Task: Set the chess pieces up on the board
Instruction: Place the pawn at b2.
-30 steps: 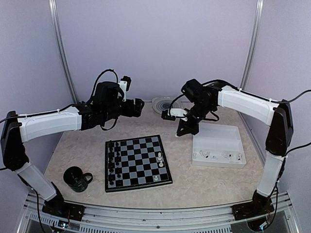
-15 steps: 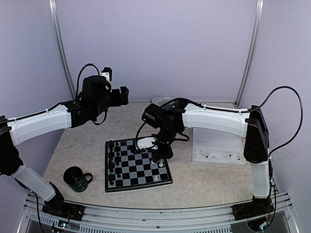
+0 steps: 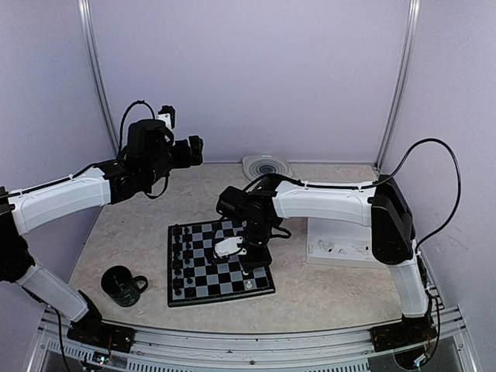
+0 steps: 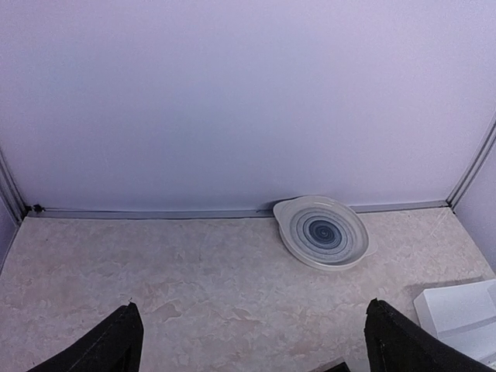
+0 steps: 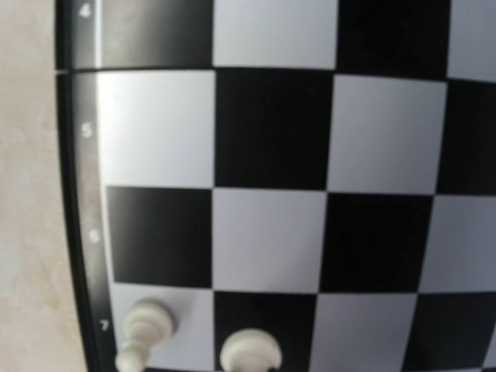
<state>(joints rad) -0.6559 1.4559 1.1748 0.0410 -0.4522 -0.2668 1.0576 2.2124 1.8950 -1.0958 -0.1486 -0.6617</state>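
Right hand (image 3: 249,259): pinched shut, low over board (image 3: 205,271) right side, near white pieces (image 5: 249,353). Left hand (image 3: 194,150): spread wide, raised behind board.

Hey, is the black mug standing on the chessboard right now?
No, the black mug stands on the tabletop, off to the side of the chessboard and clear of its border.

Left claw (image 4: 252,346) agape, right claw (image 3: 249,262) closed

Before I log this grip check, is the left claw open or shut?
Open: the left claw shows its fingers far apart at the wrist view's lower corners, holding nothing.
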